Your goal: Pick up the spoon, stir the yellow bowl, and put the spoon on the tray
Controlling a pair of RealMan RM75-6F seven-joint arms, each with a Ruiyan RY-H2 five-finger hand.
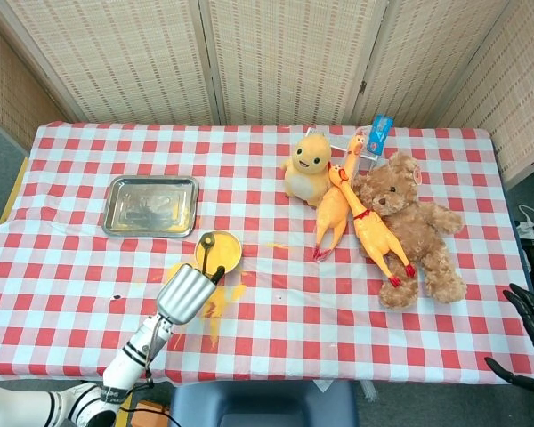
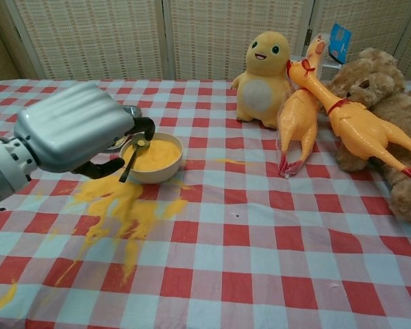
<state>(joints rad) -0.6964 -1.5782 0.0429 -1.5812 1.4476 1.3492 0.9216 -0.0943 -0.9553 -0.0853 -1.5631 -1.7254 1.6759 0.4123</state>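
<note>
Head view: the left hand (image 1: 186, 294) sits at 7 o'clock of the yellow bowl (image 1: 218, 252), its fingers open around the handle of the spoon (image 1: 212, 253), whose round end lies in the bowl. The tray (image 1: 151, 205) rests at 10 o'clock of the bowl, apart from it. Yellow spill (image 1: 215, 307) stains the checked table (image 1: 276, 160) beside the hand. The right hand (image 1: 531, 313) shows at the table's right edge, fingers spread, holding nothing.

Chest view: the left hand (image 2: 72, 133) is open around the spoon (image 2: 134, 155), which slants into the bowl (image 2: 153, 157). At 3 o'clock lie two rubber chickens (image 2: 332, 113) against a teddy bear (image 2: 390, 110), with a yellow plush toy (image 2: 263, 72) behind.
</note>
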